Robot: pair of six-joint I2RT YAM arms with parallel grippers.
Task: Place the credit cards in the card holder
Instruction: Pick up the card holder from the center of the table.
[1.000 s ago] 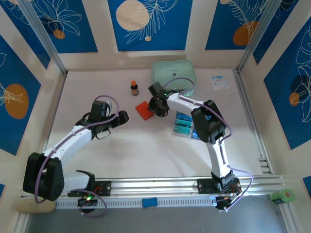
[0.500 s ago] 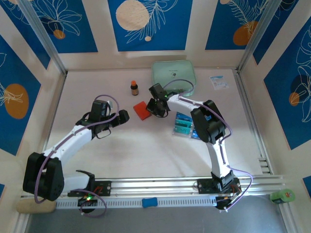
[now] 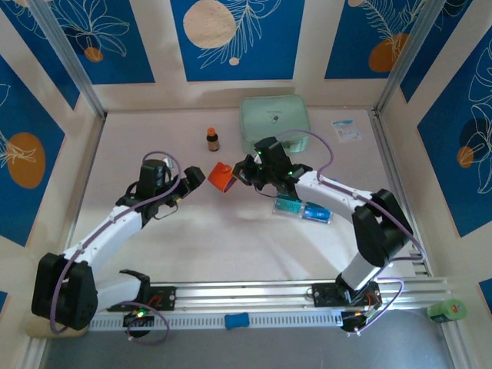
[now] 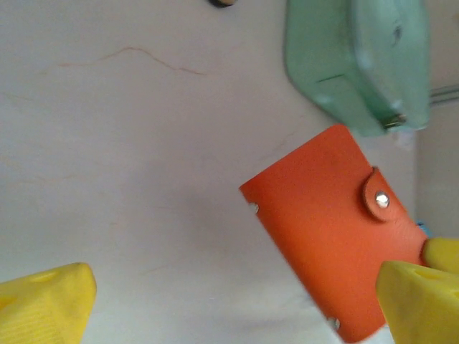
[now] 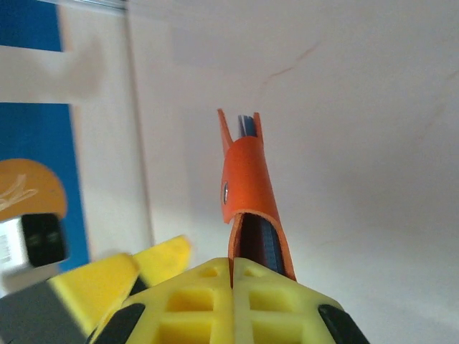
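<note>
a: what surrounds the workspace?
b: a pale tabletop (image 3: 231, 231), faintly cracked, boxed by cream walls with blue panels (image 3: 261, 46) at twelve, nine and three o'clock, printed with white leaves and orange or cream discs.
a: any framing?
b: aluminium posts (image 3: 69, 61) at eleven and one o'clock, a slotted rail (image 3: 254, 290) at six.
</note>
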